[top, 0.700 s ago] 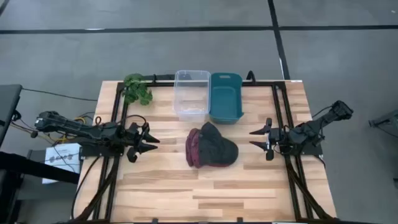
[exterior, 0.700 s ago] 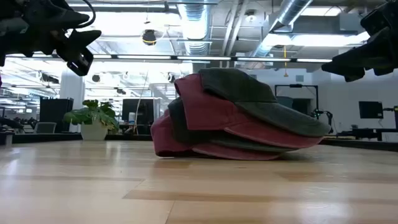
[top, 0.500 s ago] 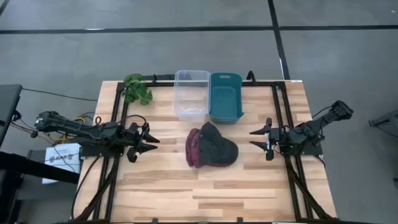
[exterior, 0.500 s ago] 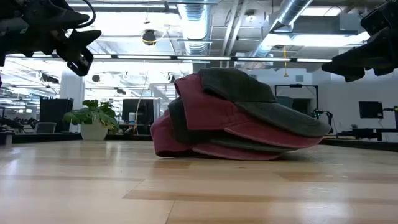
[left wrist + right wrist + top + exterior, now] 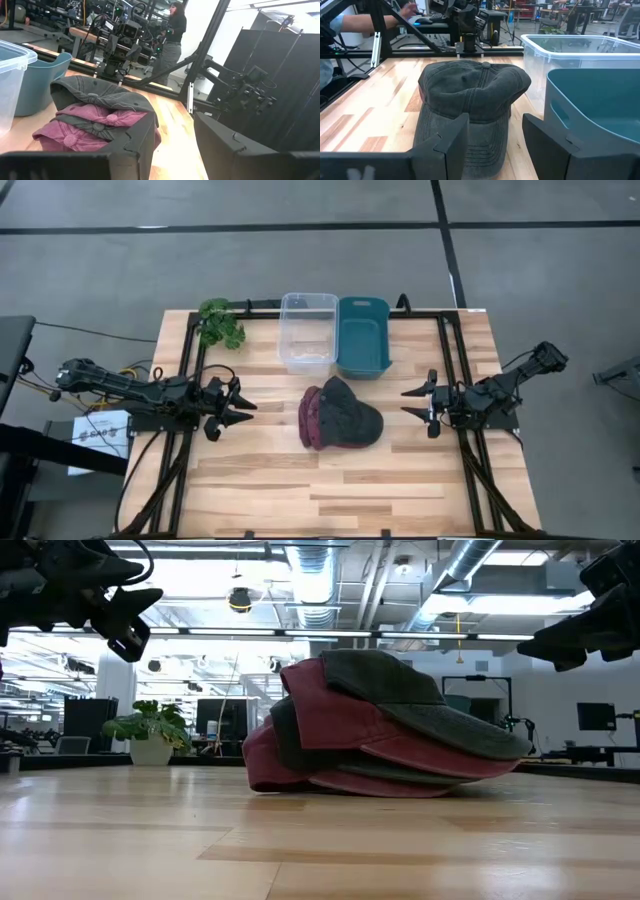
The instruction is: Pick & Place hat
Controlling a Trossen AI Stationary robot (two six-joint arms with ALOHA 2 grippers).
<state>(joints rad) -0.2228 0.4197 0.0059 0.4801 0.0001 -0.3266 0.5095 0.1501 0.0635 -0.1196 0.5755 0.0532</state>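
Both pincers (image 5: 243, 406) (image 5: 409, 402) open, empty

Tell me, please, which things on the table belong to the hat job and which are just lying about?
Job: pile of hats, clear bin, teal bin, open left gripper, open right gripper.
Lying about: potted plant, paper sheet.
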